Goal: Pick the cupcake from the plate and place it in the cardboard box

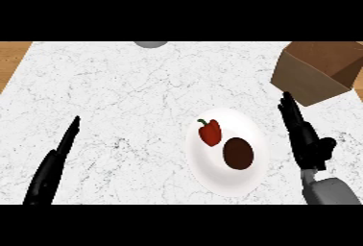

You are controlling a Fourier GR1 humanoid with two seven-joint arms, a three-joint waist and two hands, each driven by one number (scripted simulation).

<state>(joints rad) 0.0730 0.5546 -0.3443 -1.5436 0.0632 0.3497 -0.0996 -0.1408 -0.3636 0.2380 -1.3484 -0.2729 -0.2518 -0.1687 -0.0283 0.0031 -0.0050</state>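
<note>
Cupcake [238, 153]: dark brown and round; it sits on the white plate [212, 175], on the right half; nothing is touching it from above

Red pepper [209, 132]: on the same plate, just up and left of the cupcake; it has a small green stem; the two look like they are just beside each other

Plate: lies flat on the white marble surface [127, 96], a bit right of the middle

Cardboard box [319, 69]: brown, open at the top, tilted; it stands at the far right corner of the surface, well apart from the plate

Right hand [306, 139]: just right of the plate, between the plate and the box; its fingers [289, 108] are straight and released, pointing up toward the box; it holds nothing

Left hand [53, 163]: far on the left side, well apart from the plate; fingers straight and released; it holds nothing

Grey thing [151, 43]: a small round shape at the far edge of the surface; too cut off to tell what it is
</note>
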